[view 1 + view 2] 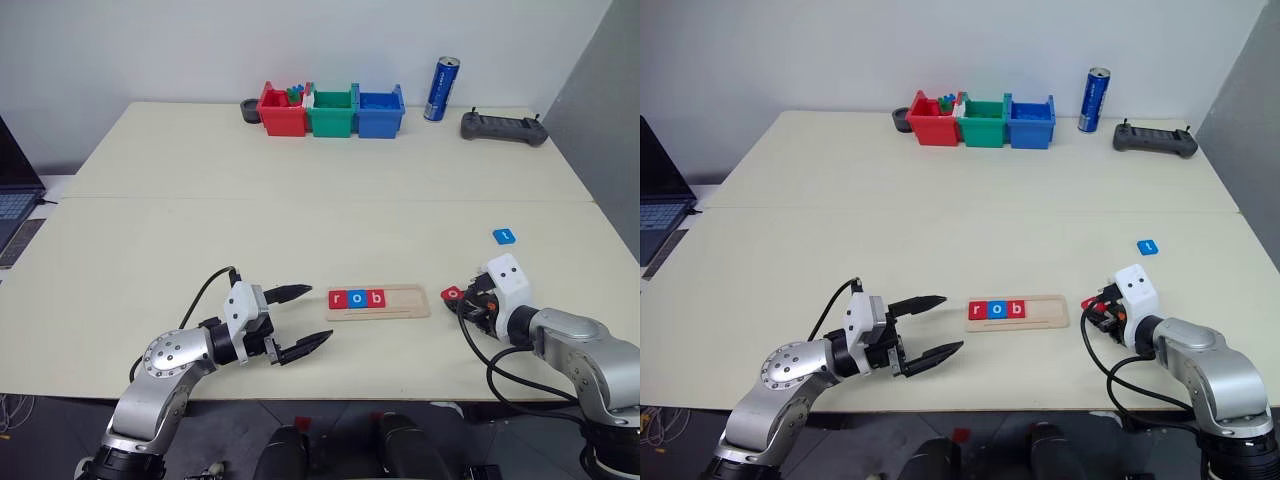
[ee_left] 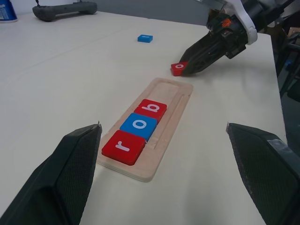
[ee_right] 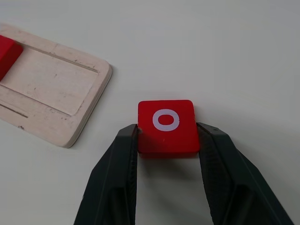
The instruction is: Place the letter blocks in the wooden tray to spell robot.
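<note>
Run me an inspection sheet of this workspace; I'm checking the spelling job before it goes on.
Surface: cream table, seam across it.
Job's things: wooden tray holds r, o, b; red o block just off the tray's end; blue block lies apart.
Clutter: red, green, blue bins, can, controller.
Grippers: left gripper open, empty; right gripper opening around the o block.
Cables: black cables on both arms.
Surroundings: laptop at left.

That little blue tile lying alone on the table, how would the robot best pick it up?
The blue tile lies flat on the table, apart from everything else, so probably from above, fingers pinching two opposite side edges. It looks too thin for a sideways approach.
</note>
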You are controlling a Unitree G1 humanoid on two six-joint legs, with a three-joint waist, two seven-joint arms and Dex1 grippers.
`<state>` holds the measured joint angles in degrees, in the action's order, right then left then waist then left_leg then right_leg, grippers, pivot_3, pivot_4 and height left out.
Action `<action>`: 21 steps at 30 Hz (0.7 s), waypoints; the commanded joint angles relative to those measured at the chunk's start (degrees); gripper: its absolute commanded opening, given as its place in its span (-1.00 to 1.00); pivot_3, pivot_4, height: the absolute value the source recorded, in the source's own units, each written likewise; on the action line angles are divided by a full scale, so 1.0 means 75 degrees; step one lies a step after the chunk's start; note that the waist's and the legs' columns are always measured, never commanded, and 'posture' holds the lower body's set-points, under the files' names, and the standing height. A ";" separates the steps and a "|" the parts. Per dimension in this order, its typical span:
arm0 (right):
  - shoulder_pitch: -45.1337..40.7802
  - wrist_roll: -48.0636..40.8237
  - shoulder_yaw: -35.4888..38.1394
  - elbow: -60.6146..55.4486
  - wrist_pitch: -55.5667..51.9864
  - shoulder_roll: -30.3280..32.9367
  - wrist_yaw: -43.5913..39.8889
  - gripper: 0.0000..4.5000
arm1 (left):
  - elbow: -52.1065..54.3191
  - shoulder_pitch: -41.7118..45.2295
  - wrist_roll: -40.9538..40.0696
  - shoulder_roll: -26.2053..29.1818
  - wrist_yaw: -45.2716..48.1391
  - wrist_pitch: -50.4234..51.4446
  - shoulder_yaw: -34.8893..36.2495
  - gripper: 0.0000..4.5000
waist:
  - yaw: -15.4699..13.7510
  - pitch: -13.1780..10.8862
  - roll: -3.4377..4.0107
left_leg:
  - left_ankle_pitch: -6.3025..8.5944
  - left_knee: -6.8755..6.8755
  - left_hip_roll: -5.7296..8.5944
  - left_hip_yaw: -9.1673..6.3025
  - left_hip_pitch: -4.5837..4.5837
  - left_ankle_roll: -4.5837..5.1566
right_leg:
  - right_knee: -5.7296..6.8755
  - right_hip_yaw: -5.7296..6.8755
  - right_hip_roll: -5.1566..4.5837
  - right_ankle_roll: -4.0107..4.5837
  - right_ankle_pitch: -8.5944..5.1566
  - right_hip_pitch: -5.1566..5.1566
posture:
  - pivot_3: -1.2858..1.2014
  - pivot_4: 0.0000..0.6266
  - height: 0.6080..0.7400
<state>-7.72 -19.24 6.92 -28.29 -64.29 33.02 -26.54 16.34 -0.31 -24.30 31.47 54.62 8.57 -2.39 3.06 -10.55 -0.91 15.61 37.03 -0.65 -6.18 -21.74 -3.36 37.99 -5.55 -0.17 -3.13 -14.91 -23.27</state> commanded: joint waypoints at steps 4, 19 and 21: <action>0.0110 -0.0218 0.0095 -0.0448 -0.0369 -0.0097 0.0178 0.42 | 0.0205 0.0116 -0.0079 0.0035 0.0068 -0.0063 0.0045 1.00 | -0.0003 0.0000 0.0000 | 0.0000 0.0000 0.0000 0.0000 0.0000 0.0000 | 0.0000 0.0000 0.0000 0.0000 0.0000 0.0000 | 0.03 -0.52 1.00; -0.1014 0.0731 -0.1279 0.2395 0.6327 0.3285 -0.4791 0.99 | -0.0103 0.0403 0.0004 -0.0098 0.0212 -0.0152 -0.0095 1.00 | 0.0007 -0.0006 -0.0006 | 0.0001 -0.0002 -0.0001 0.0005 0.0003 0.0001 | -0.0007 0.0001 -0.0001 -0.0034 -0.0020 0.0002 | 0.03 -0.52 1.00; -0.1400 0.0937 -0.1567 0.3494 0.7566 0.3186 -0.5520 0.99 | -0.0139 0.0457 0.0010 -0.0117 0.0221 -0.0173 -0.0128 1.00 | 0.0019 -0.0007 -0.0008 | 0.0001 0.0000 0.0000 0.0008 0.0003 0.0001 | -0.0005 -0.0001 -0.0003 -0.0001 0.0000 0.0003 | 0.03 -0.52 1.00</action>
<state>-16.41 -13.45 -4.44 -6.03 -15.04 56.52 -63.52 14.94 2.60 -24.11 31.00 55.83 8.22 -3.26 3.20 -10.61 -0.97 15.61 37.04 -0.65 -6.11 -21.71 -3.35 37.97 -5.57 -0.19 -3.13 -14.90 -23.24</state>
